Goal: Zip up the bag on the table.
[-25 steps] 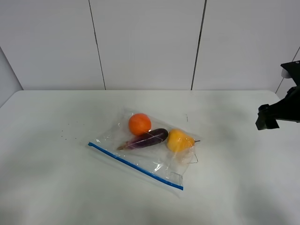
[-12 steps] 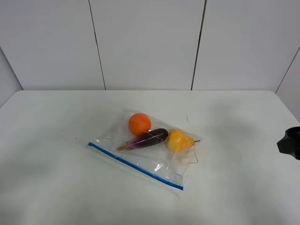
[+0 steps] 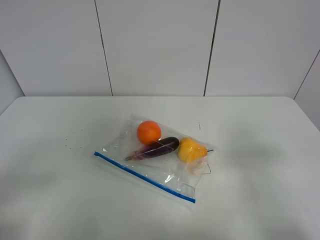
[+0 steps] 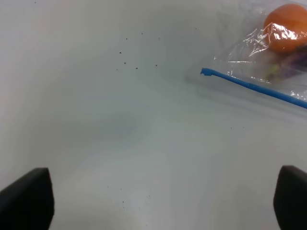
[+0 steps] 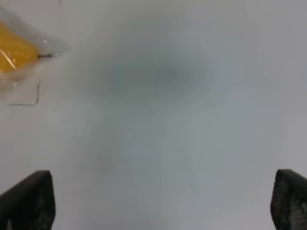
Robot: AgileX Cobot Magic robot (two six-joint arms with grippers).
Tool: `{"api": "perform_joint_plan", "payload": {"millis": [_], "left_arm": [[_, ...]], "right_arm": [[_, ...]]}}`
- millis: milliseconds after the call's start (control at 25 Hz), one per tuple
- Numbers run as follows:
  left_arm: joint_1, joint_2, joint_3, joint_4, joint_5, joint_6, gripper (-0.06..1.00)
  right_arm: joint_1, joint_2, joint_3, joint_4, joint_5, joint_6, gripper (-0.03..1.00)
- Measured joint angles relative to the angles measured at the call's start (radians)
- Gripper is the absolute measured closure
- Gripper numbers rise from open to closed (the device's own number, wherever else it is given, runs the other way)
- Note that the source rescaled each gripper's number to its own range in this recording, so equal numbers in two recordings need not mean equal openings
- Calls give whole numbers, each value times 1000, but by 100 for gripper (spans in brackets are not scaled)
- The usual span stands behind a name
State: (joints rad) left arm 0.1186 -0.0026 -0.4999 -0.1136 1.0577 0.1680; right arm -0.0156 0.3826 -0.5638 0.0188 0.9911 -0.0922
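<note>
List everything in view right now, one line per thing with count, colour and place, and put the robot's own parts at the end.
table: one, white, fills the lower half of the high view under everything else.
bag: one, clear crinkly plastic, lying flat near the table's middle.
zipper strip: one, blue, along the bag's near edge, running diagonally.
orange fruit: one, orange, inside the bag at its far side.
eggplant: one, purple, inside the bag between the other two items.
yellow fruit: one, yellow, inside the bag toward the right end.
wall panels: several, white-grey, behind the table.
specks: a few, dark, on the table left of the bag.
left gripper: one, black, jaws wide apart, above bare table.
right gripper: one, black, jaws wide apart, above bare table.
</note>
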Motion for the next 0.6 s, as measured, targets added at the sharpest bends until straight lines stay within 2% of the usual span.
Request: {"api": "perform_joint_plan", "payload": {"millis": [360,600], "left_arm": [[0,0,0,0,0,0,-5],[0,0,0,0,0,0,-5]], "right_arm": [[0,-274,55,5,25,4,-3],[0,-375,63,5,26,11,-3]]}}
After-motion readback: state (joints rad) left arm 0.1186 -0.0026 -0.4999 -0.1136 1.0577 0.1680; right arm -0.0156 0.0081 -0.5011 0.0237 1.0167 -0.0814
